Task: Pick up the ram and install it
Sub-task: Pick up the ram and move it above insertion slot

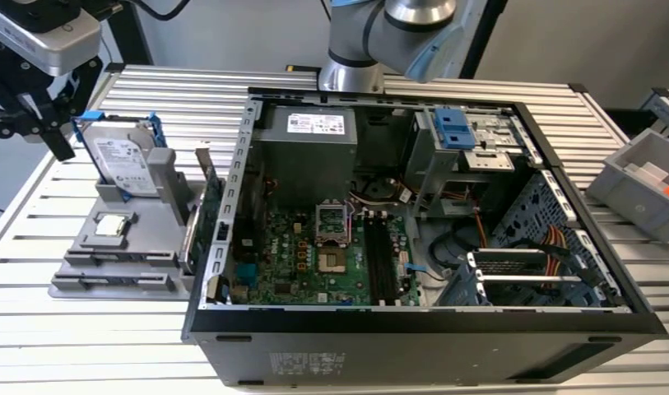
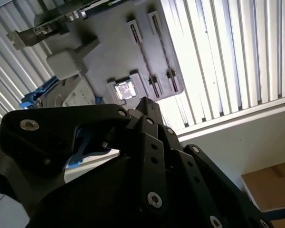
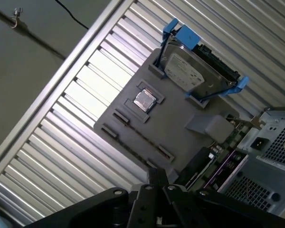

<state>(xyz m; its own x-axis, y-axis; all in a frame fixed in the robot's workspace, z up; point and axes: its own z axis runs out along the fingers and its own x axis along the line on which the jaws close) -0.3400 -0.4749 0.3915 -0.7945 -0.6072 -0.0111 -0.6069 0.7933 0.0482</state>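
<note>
1. Exterior view: an open computer case (image 1: 422, 329) lies on its side on a slatted metal table (image 1: 93, 346). Its motherboard (image 1: 301, 263) faces up.
2. The black memory slots (image 1: 380, 263) on the motherboard run side by side near the board's middle. I see no stick standing in them.
3. A grey holder tray (image 1: 87, 247) sits on the table just beside the case, toward the exterior view's left.
4. A silver hard drive (image 1: 126, 164) with blue clips stands upright at the far end of the tray. A small square chip (image 1: 113, 224) rests in a recess near the tray's middle.
5. The ram (image 1: 114, 262) appears as a thin dark strip in the long slots at the near end of the tray, beyond the chip from the drive. Two such slots run parallel there, and I cannot tell with certainty which one holds it.
6. A green expansion card (image 1: 208, 214) stands on edge between the tray and the case wall.
7. The gripper (image 1: 62, 148) hangs above the table at the exterior view's far left, beside the hard drive and well apart from the ram.
8. In both wrist views the black fingers converge to a point. The jaws look clenched together with nothing between them.
9. The arm (image 1: 389, 41) rises behind the case.
</note>
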